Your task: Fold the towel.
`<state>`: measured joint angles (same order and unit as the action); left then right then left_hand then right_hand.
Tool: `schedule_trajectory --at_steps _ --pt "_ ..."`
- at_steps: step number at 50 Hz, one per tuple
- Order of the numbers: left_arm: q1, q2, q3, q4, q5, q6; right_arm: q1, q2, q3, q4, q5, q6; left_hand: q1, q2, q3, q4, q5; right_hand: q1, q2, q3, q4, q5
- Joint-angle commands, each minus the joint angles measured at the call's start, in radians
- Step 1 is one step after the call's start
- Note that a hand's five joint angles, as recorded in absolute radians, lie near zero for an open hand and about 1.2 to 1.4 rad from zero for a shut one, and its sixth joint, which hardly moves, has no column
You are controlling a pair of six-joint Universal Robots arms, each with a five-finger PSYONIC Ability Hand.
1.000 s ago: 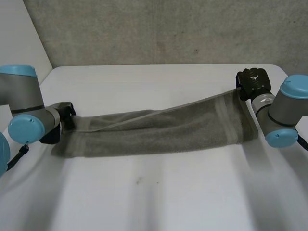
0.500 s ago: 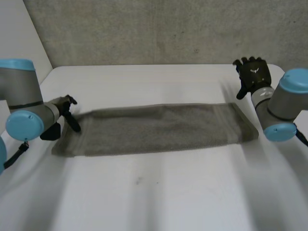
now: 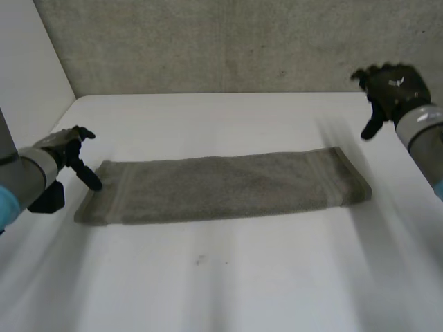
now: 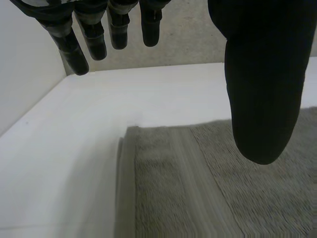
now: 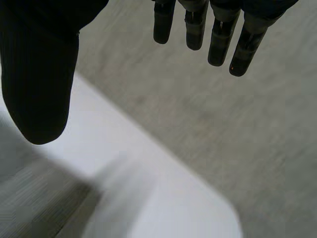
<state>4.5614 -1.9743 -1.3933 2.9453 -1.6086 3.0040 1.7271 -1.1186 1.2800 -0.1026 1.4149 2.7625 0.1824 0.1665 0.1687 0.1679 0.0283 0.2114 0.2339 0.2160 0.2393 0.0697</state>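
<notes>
- The white table (image 3: 228,277) carries the towel (image 3: 221,187) across its middle. It is a long grey strip, apparently doubled lengthwise, lying flat from left to right.
- The left hand (image 3: 69,149) hovers just beside the strip's left end, fingers straight and apart from the thumb, holding nothing.
- The right hand (image 3: 391,86) is raised by the far right corner, well apart from the right end, also spread and empty.
- The next fold is probably end to end. Pinch both layers at one short end, then carry it across level so the edges meet.
- The woven band (image 4: 183,183) near the left end, below the left palm, gives a straight line to square against.
</notes>
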Motion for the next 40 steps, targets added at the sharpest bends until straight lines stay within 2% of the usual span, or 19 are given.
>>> schedule_trajectory --at_steps 1,3,6,11,22,37,39,40 --pt "-0.009 0.055 -0.165 0.148 0.042 -0.001 -0.044 -0.02 0.14 0.096 -0.088 -0.08 -0.007 0.009 0.007 0.007 -0.027 0.082 0.06 0.077 0.054 0.049" --pt "-0.009 0.063 -0.19 0.175 0.045 -0.001 -0.053 -0.017 0.192 0.089 -0.129 -0.09 -0.007 0.009 0.007 0.007 -0.027 0.196 0.173 0.191 0.168 0.163" --pt "-0.007 0.069 -0.231 0.225 0.05 -0.002 -0.061 0.008 0.223 0.048 -0.168 -0.093 -0.007 0.009 0.007 0.007 -0.027 0.24 0.218 0.236 0.213 0.208" --pt "-0.007 0.074 -0.27 0.265 0.05 -0.002 -0.075 0.072 0.257 -0.058 -0.195 -0.095 -0.007 0.009 0.007 0.007 -0.027 0.299 0.277 0.295 0.271 0.266" --pt "-0.009 0.086 -0.3 0.268 0.052 -0.002 -0.115 0.174 0.233 -0.155 -0.198 -0.096 -0.007 0.009 0.007 0.007 -0.027 0.443 0.421 0.439 0.415 0.41" --pt "-0.012 0.086 -0.303 0.267 0.052 -0.002 -0.13 0.212 0.214 -0.141 -0.2 -0.112 -0.007 0.009 0.007 0.007 -0.027 0.408 0.385 0.403 0.38 0.375" --pt "-0.013 0.086 -0.303 0.267 0.052 -0.001 -0.13 0.214 0.214 -0.14 -0.2 -0.112 -0.007 0.009 0.007 0.007 -0.027 0.428 0.406 0.424 0.401 0.396" --pt "-0.013 0.086 -0.303 0.267 0.052 -0.001 -0.132 0.217 0.213 -0.14 -0.2 -0.112 -0.007 0.009 0.007 0.007 -0.027 0.516 0.493 0.511 0.488 0.483"
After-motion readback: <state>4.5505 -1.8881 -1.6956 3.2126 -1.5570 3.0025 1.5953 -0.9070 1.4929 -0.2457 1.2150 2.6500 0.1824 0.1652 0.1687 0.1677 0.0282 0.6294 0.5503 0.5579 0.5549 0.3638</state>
